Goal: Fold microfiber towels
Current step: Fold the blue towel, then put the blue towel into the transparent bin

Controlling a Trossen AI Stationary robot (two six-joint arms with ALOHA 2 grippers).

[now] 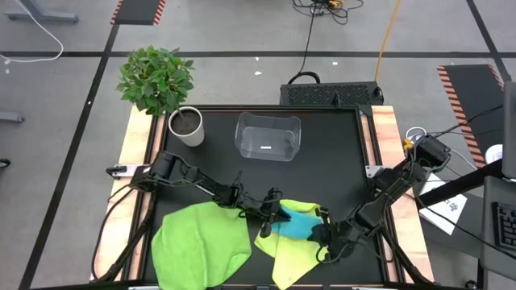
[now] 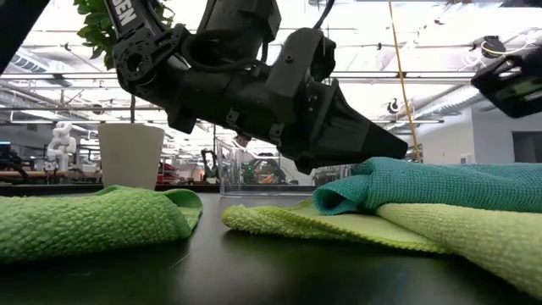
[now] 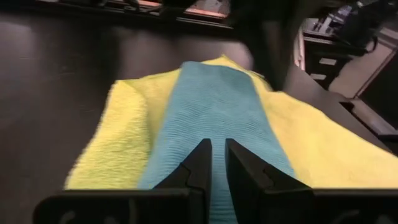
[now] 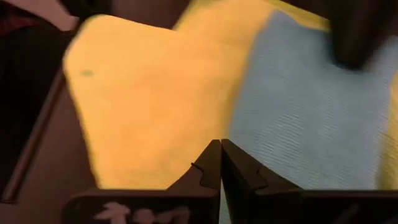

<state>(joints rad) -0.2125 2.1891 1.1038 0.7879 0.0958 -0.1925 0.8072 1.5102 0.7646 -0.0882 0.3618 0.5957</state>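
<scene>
A turquoise towel (image 1: pixel 300 224), folded into a narrow strip, lies on top of the pale yellow-green towel (image 1: pixel 290 258) spread near the table's front edge. A bright green towel (image 1: pixel 197 242) lies rumpled to their left. My left gripper (image 3: pixel 217 149) reaches almost level from the left to the strip's left end, and its fingers stand a narrow gap apart. My right gripper (image 4: pixel 221 149) is shut and hangs above the strip's right end (image 1: pixel 321 235), slanting down, with nothing between its fingers. My left gripper's fingertips (image 2: pixel 398 152) stand at the raised, rolled-over left edge (image 2: pixel 364 169) of the turquoise towel, coming nearly level from the table's left and lying along the strip. I cannot tell whether they touch it. The towel rests on the yellow-green one.
A clear plastic bin (image 1: pixel 268 135) stands at the middle of the table's far side. A white pot (image 1: pixel 187 126) with a leafy plant stands at the far left. Bare black tabletop (image 1: pixel 322 177) lies between the bin and the towels.
</scene>
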